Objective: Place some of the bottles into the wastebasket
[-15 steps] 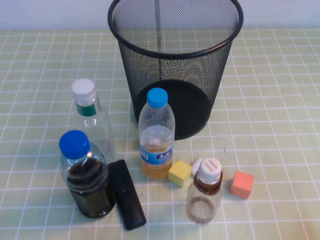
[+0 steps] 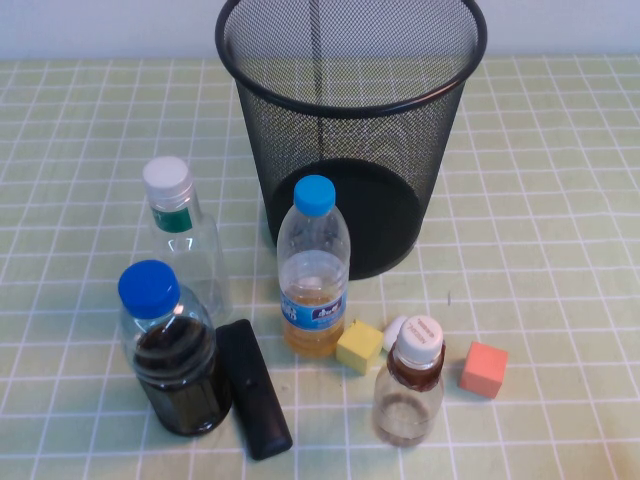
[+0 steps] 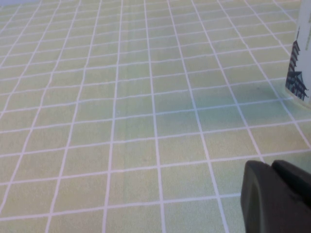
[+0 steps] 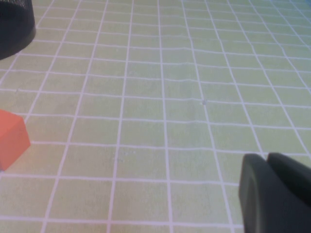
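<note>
Progress is, as I judge it, at zero: nothing has gone into the wastebasket point(image 2: 350, 130) yet. This big black mesh basket stands upright at the far side of the table point(image 2: 560, 180), and through its open mouth only its own dark bottom can be seen.

Next in size are the four bottles, all upright in front of the basket. The taller clear bottle point(image 2: 185, 245) with white cap and green neck band stands to the left of the basket. Just in front of it is the blue-capped bottle with dark liquid point(image 2: 175, 355). The blue-capped bottle with orange liquid point(image 2: 313, 280) stands close before the basket. The small clear bottle point(image 2: 410, 385) with white cap and brownish neck is nearest to the robot, a little to the right.

Smaller things lie around: a black oblong object point(image 2: 253, 388), a yellow cube point(image 2: 359, 346) and an orange cube point(image 2: 484, 368).

Neither arm appears in the high view. The left gripper point(image 3: 277, 196) is closed and empty, hanging low over bare tablecloth. The right gripper point(image 4: 274, 191) is closed and empty too, near the orange cube. So both clear bottles remain to be picked.
</note>
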